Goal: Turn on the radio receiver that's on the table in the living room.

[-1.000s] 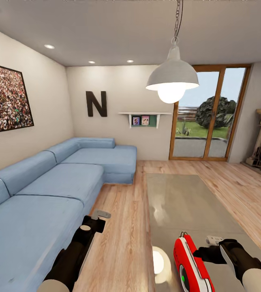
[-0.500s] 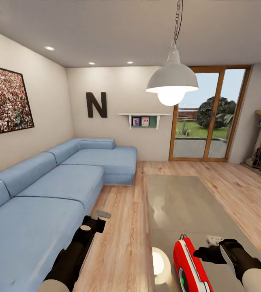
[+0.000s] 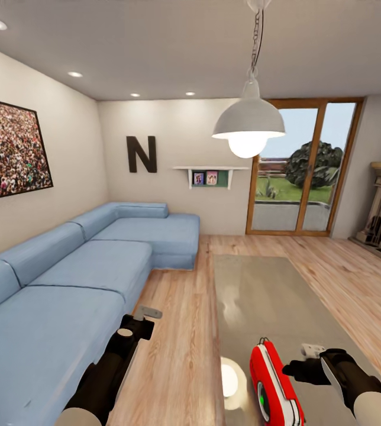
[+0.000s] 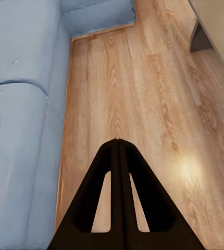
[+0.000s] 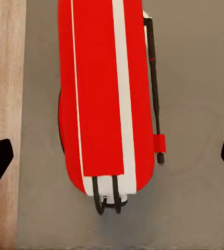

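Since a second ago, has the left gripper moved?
No. The left gripper sits at the same spot beside the blue sofa's front edge, over the wood floor.

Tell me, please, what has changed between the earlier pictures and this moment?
Mostly the camera moved: the head view backed away slightly, so the lamp sits lower and the radio a little higher in the picture. Nothing was grasped or released. The radio stays lying on the table, the right gripper stays open beside it, and the left gripper stays shut over the floor.

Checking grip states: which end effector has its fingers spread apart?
The right end effector, fingertips wide either side of the radio receiver; the left end effector's fingers meet.
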Tool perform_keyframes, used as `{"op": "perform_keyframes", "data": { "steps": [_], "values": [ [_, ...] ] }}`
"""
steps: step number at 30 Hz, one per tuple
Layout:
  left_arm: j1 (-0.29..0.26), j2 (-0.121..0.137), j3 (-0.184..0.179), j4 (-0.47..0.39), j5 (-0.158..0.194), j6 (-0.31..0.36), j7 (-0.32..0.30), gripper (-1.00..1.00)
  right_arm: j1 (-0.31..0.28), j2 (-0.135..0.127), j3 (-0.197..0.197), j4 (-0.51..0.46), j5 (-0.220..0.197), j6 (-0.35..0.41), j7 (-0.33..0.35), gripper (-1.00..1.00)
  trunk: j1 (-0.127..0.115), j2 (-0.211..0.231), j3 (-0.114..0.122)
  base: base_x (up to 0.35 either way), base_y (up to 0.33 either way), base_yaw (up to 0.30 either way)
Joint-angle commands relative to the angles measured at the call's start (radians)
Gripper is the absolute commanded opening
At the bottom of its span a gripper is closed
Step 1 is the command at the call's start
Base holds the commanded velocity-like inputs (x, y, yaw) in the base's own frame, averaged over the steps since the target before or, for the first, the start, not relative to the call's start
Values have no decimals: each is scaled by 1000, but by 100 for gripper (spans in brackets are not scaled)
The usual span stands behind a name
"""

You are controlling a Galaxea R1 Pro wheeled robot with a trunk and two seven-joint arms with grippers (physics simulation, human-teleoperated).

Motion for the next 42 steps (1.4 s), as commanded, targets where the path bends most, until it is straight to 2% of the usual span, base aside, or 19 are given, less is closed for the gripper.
{"op": "perform_keyframes", "data": {
  "steps": [1, 24, 37, 40, 41, 42],
  "values": [
    [0, 1, 0, 0, 0, 0, 0, -100, 0, 0, 0, 0, 0, 0, 0, 100, -4, 7, 3, -322, 0, 0],
    [0, 0, -3, 19, 0, 0, 1, -100, 0, 0, 0, 0, 1, -1, -1, 100, -92, 168, 75, -331, 0, 0],
    [0, 1, -2, 18, 0, -1, 1, -100, 0, 4, 0, 3, 1, -5, -8, 100, -142, 259, 116, -35, 0, 0],
    [0, 0, -2, 19, 0, -2, 2, -100, 1, 4, 0, 46, 0, -68, -8, 100, -153, 280, 125, 0, 0, 0],
    [0, 0, -2, 19, 0, -2, 2, -100, 1, 4, 0, 68, 0, -108, -9, 100, -157, 287, 129, 0, 0, 0],
    [0, 3, -1, 19, -1, -2, 2, -100, 1, 5, 0, 115, -1, -196, -12, 100, -161, 294, 132, 0, 0, 0]
  ]
}}
